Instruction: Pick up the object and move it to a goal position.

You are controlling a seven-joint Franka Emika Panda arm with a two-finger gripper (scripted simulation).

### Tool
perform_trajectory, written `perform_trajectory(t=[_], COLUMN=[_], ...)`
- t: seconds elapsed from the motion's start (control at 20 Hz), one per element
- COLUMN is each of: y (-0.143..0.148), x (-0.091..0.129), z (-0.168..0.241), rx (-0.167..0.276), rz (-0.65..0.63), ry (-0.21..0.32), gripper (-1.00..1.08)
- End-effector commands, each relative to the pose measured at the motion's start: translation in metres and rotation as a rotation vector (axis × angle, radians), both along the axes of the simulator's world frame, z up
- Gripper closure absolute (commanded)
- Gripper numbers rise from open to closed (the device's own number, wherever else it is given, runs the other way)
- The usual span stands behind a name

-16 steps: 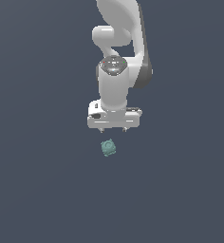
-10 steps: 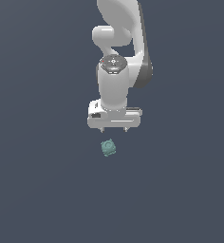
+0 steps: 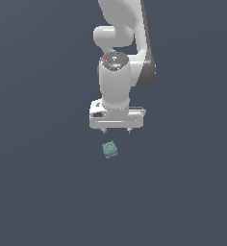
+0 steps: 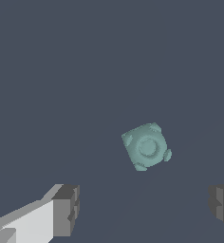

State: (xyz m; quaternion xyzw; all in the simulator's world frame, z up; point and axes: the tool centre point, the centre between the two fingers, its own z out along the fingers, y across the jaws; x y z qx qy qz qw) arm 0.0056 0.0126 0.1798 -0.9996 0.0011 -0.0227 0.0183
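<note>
The object [image 3: 109,149] is a small teal-green, knobbly cube with a round mark on its upper face, lying on the dark grey floor. My white gripper [image 3: 116,130] hangs just above and behind it, fingers spread wide, so it is open with nothing held. In the wrist view the object [image 4: 146,146] lies ahead of the gap between the two grey fingertips [image 4: 66,210], off to one side of the middle of my gripper [image 4: 144,206]. The object is tilted askew to the fingers' line.
Only the flat dark grey floor [image 3: 38,192] surrounds the object, and the white arm [image 3: 120,43] rises behind the gripper.
The gripper has moved slightly up, away from the object. The object has not moved.
</note>
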Motion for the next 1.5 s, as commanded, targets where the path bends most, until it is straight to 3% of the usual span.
perform_trajectory(t=[0.0,0.4,1.0,1.45], y=[-0.001,-0.008,-0.026,-0.031], x=[0.000,0.004,0.011,0.012], z=[-0.002,-0.022,-0.074,-0.090], rx=[-0.002,-0.016,-0.041,-0.045], rz=[0.009,0.102,0.343,0.414], ry=[0.001,0.009,0.030,0.037], gripper=[-0.92,-0.92,-0.92,-0.92])
